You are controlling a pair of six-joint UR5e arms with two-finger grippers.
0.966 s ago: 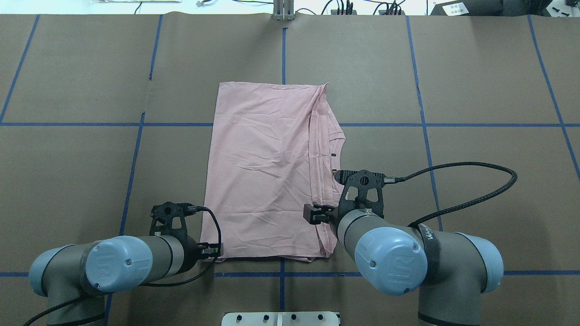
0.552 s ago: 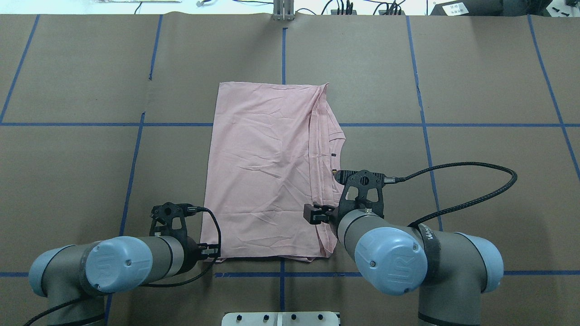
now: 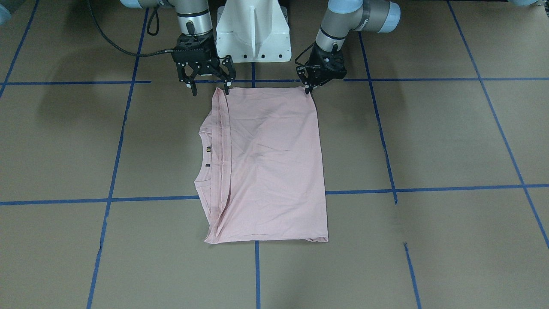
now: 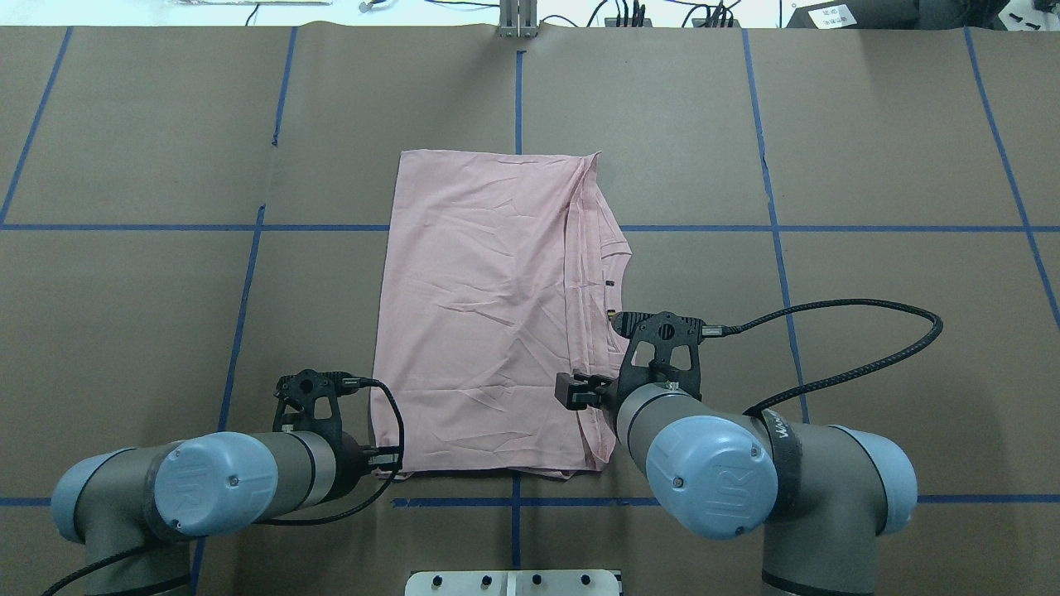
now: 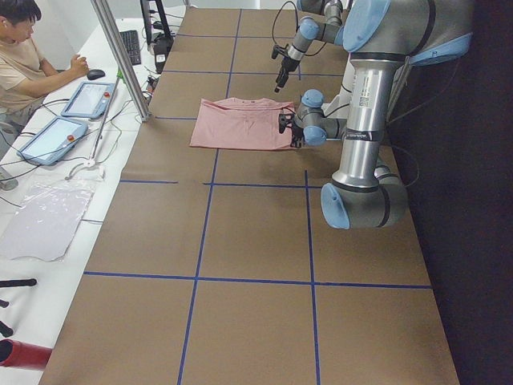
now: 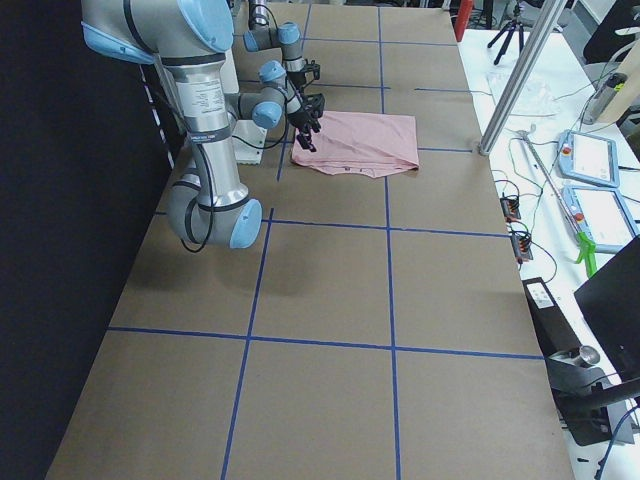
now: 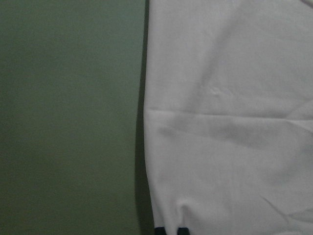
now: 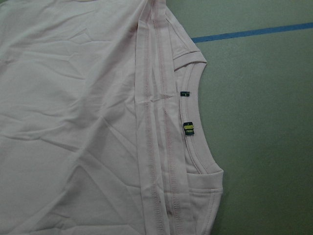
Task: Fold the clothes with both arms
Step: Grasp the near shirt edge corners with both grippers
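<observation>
A pale pink T-shirt (image 4: 480, 314) lies folded into a tall rectangle at the middle of a table (image 4: 869, 165) covered in brown paper and gridded with blue tape lines (image 4: 517, 99). Its near edge sits just in front of the robot's white pedestal (image 3: 253, 30). The cloth is lightly creased. Along its right side runs a band of stacked, stitched hems, and past that band the round ribbed collar (image 8: 208, 147) bulges out onto the paper. Two small tags (image 8: 189, 129) show inside the neck, one dark and one yellow and dark.

Both arms reach down to the shirt's near edge. The left gripper (image 3: 309, 88) is at the near left corner with its fingers drawn together. In the left wrist view the fabric puckers between two dark tips at the bottom of the frame, so the gripper appears to be clamped on that corner, though the tips are barely in view. The right gripper (image 3: 210, 88) stands over the near right corner with its fingers spread wide. One finger is over the bare paper to the right of the shirt, the other over the hemmed band.
</observation>
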